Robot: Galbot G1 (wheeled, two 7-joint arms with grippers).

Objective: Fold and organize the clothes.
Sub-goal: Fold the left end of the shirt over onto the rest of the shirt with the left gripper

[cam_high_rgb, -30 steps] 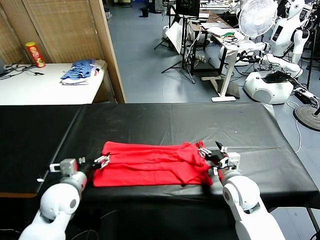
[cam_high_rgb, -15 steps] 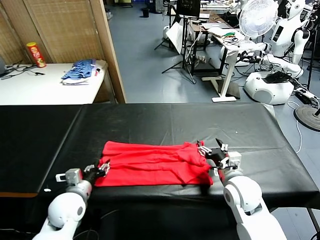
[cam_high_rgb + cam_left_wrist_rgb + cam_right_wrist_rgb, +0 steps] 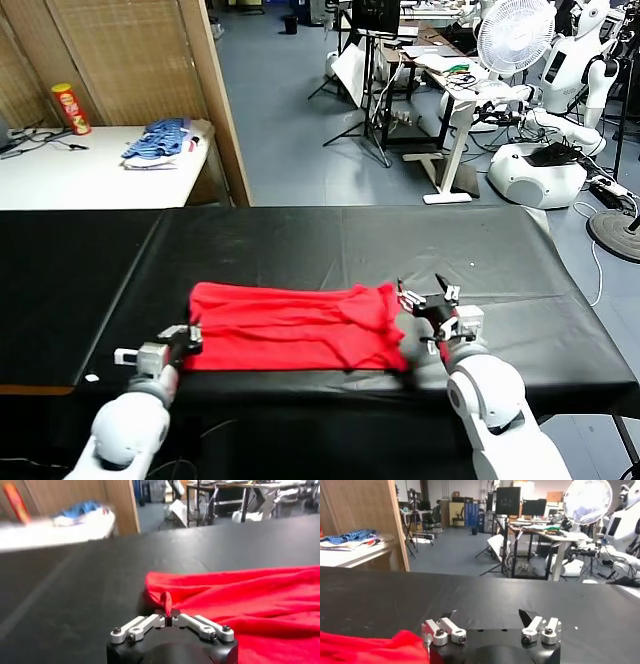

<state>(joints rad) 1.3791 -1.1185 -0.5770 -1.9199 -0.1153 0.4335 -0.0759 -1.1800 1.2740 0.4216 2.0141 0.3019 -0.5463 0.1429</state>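
A bright red cotton T-shirt (image 3: 295, 327), folded into a long band, lies near the front edge of the bench covered in black sheeting (image 3: 330, 240), towards its middle. Its print and neck tag are hidden in the folds. The left gripper (image 3: 188, 338) sits at the shirt's left end with its fingers closed together, pinching a small upstanding fold of red cloth, seen most clearly in the left wrist view (image 3: 166, 611). The right gripper (image 3: 428, 303) rests just beside the shirt's right end, fingers spread wide and holding nothing; whether a fingertip touches the cloth is unclear. In the right wrist view (image 3: 489, 615) only a bunched red corner (image 3: 370, 647) shows, cut off by the frame edge.
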